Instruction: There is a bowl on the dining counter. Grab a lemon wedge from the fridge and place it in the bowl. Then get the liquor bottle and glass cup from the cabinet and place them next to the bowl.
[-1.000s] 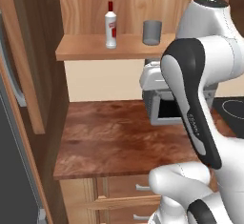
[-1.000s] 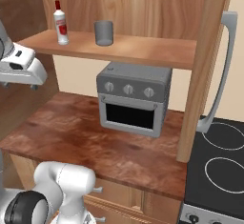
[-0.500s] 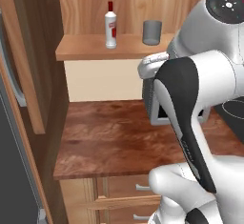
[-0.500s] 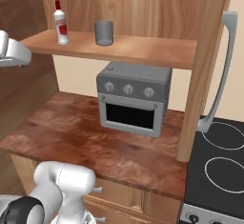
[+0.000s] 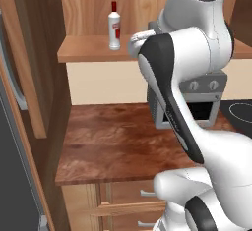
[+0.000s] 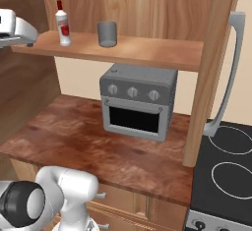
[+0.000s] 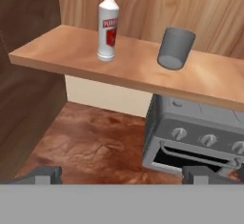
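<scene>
The bottle (image 7: 108, 23) stands upright on the cabinet shelf (image 7: 138, 73), close to the shelf's left end and set back from its front edge; it has a red cap and a red label. The cup (image 7: 175, 48) stands on the same shelf, nearer its middle, well apart from the bottle, with bare wood between them. Behind both rises the cabinet's light wood back wall (image 6: 147, 14). A darker wooden panel (image 5: 49, 58) closes off the shelf's left end.

Under the shelf a grey toaster oven (image 6: 138, 101) with three knobs sits toward the back of a wood-grain counter (image 6: 88, 141), below the cup. To its right, past an upright wooden post, lies a black stovetop (image 6: 229, 168).

The gripper (image 7: 121, 173) hangs in front of the shelf, its two fingertips (image 7: 45, 173) set wide apart and holding nothing, clear of bottle and cup. The white arm (image 5: 182, 63) rises in front of the shelf, hiding the cup from the left base view.
</scene>
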